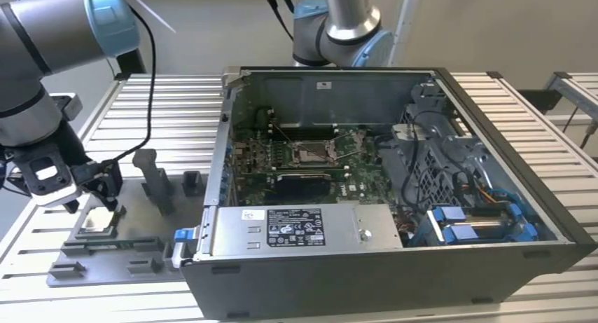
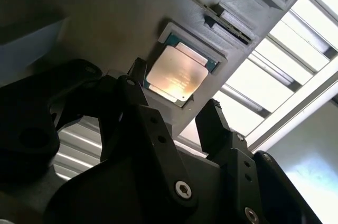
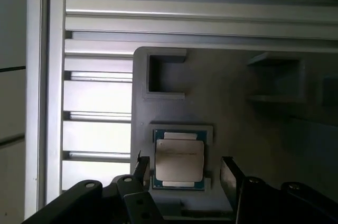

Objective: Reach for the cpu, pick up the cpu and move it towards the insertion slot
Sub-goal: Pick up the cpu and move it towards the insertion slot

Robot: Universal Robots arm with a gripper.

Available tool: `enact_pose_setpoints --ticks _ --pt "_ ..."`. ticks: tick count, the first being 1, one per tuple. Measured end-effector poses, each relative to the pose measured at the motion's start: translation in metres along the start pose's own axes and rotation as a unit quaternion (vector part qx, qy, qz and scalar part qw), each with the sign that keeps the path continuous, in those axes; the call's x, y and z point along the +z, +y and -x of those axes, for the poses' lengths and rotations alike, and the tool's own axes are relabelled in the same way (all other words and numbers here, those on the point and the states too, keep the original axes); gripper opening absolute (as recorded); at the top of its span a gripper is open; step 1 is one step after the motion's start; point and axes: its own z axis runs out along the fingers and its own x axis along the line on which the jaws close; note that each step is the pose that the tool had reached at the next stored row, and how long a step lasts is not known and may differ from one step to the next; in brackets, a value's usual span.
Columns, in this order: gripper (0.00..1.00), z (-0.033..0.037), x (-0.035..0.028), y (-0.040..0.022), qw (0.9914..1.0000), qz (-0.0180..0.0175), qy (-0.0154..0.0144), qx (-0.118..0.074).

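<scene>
Ribbed aluminium tabletop carries a grey fixture cradling the square silvery cpu, jaws open above.

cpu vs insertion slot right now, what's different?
The cpu sits in a grey fixture outside the case; the insertion slot sits on the board inside it. The cpu shows a plain pale face; the slot a shiny metal frame. The open gripper hovers over the cpu, not the slot. Both are square.

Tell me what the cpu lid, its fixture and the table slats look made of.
cpu: metal lid, pale satin sheen, warm glare in the second wrist view. Fixture: matte grey, likely plastic, with moulded pockets. Table slats: probably aluminium profile, bright and ribbed.
</scene>
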Motion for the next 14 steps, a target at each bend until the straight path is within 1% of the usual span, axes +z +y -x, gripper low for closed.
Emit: enact_pose_setpoints --ticks 8,14 --pt "1.00 -0.0013 0.0088 -0.0042 1.00000 0.0000 -0.0003 0.000" --pt "1.00 -0.0029 0.0140 -0.0051 1.00000 0.0000 -0.0010 0.000"
